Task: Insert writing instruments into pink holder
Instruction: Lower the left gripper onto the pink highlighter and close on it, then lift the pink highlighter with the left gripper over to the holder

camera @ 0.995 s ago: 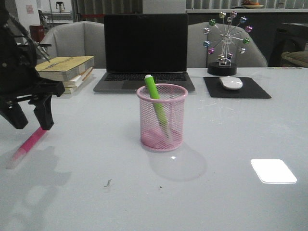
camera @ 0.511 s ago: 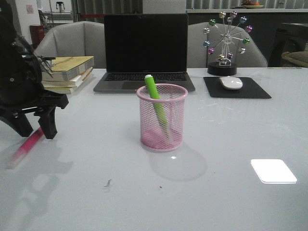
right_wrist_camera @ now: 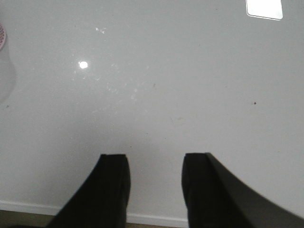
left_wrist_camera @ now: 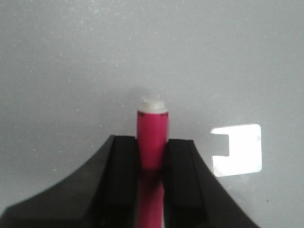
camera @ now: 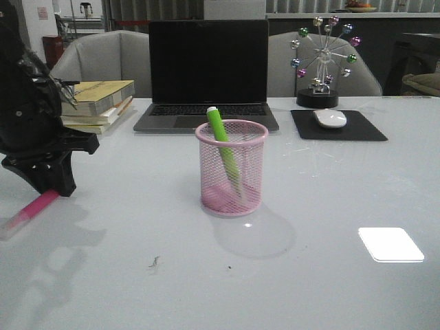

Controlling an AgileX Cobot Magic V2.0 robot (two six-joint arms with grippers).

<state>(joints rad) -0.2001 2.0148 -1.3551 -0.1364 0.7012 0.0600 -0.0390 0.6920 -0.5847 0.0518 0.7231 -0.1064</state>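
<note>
One green marker (camera: 221, 143) stands in the pink holder (camera: 231, 168) at frame centre, while at far left the left gripper (left_wrist_camera: 152, 166) clamps the pink marker (left_wrist_camera: 152, 142) lying on the table (camera: 330, 206); the right gripper (right_wrist_camera: 154, 183) is parted, holding nothing.

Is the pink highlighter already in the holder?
No, the pink highlighter lies on the table between the left tool's fingers; only the green highlighter stands in the pink holder.

Tabletop (camera: 137, 275): pale grey, glossy, flat white rectangle at front right.
Resting on it: pink mesh cup (camera: 231, 168) at centre; pink marker (camera: 29, 214) lying flat at left edge; laptop (camera: 207, 75) behind the cup; stacked books (camera: 96, 103) back left; black mouse pad (camera: 337, 125) back right; desk ornament (camera: 322, 62) behind it.
</note>
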